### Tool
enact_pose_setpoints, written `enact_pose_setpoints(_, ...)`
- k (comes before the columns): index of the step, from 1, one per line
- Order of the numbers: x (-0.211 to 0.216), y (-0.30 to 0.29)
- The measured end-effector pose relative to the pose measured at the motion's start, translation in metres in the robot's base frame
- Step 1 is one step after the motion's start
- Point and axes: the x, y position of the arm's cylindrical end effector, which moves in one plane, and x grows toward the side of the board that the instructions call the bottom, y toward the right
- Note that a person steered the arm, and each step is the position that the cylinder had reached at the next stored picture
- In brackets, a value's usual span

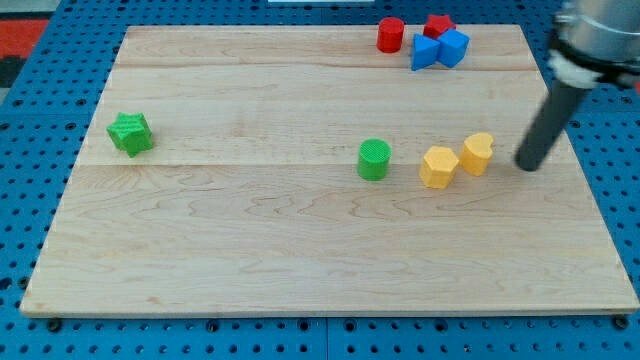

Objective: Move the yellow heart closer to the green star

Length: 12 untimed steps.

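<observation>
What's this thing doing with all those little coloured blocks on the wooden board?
A robot arm ending in a dark rod pushes blocks around a wooden board. My tip sits just to the view's right of two yellow blocks: the nearer, the yellow heart, and a yellow hexagonal block. It touches neither. The green star lies far off at the view's left, with a green cylinder in between. Red and blue blocks cluster at the top.

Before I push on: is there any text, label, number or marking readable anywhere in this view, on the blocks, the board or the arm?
None: no readable text in the camera view.
Blocks such as the yellow heart and green star: plain faces.
Wooden board: only grain.
My tip: plain dark rod, no marking.
</observation>
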Motion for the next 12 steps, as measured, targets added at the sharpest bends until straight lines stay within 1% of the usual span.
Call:
enact_pose_setpoints(1,-0.008,-0.083)
enact_pose_setpoints(2,-0.017,-0.08)
enact_pose_setpoints(3,-0.02,-0.002)
enact_pose_setpoints(4,-0.047,-0.033)
enact_pose_setpoints(6,-0.056,-0.262)
enact_pose_setpoints(7,-0.045,-0.286)
enact_pose_setpoints(8,-0.027,-0.291)
enact_pose_setpoints(9,-0.027,-0.338)
enact_pose_setpoints(10,-0.021,-0.344)
enact_pose_setpoints(11,-0.037,-0.225)
enact_pose_setpoints(12,-0.04,-0.106)
